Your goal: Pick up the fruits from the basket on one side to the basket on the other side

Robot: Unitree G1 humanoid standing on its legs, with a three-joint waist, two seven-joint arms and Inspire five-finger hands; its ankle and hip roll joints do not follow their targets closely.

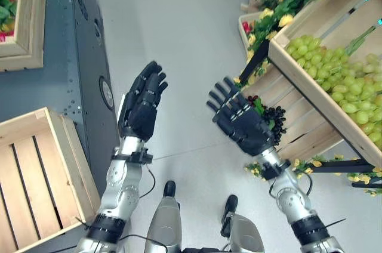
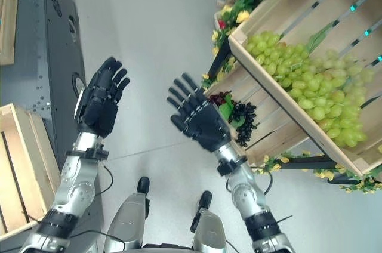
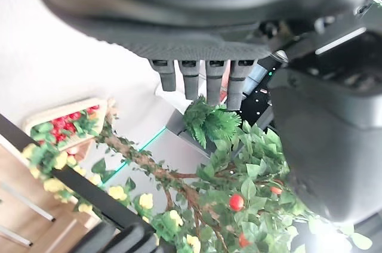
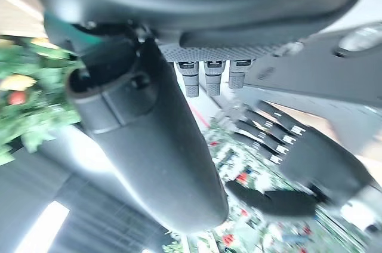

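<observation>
A slanted wooden crate (image 1: 280,56) on my right holds a heap of green grapes (image 1: 340,80). On the slatted tier below it lies a bunch of dark grapes (image 1: 273,119) with green leaves. My right hand (image 1: 239,123) hovers open just left of the dark bunch, fingers straight, holding nothing. My left hand (image 1: 143,105) is raised over the floor, open and empty, about a hand's width left of the right one. An empty wooden crate (image 1: 59,145) stands at the lower left. In the right wrist view the left hand (image 4: 310,154) appears past my own straight fingers (image 4: 206,79).
A dark grey cabinet (image 1: 89,56) runs along the left, between the empty crate and a second crate (image 1: 30,32) with flowers at the upper left. Yellow flowers and leaves (image 1: 280,2) trim the fruit stand. Grey floor (image 1: 179,20) lies open between both sides.
</observation>
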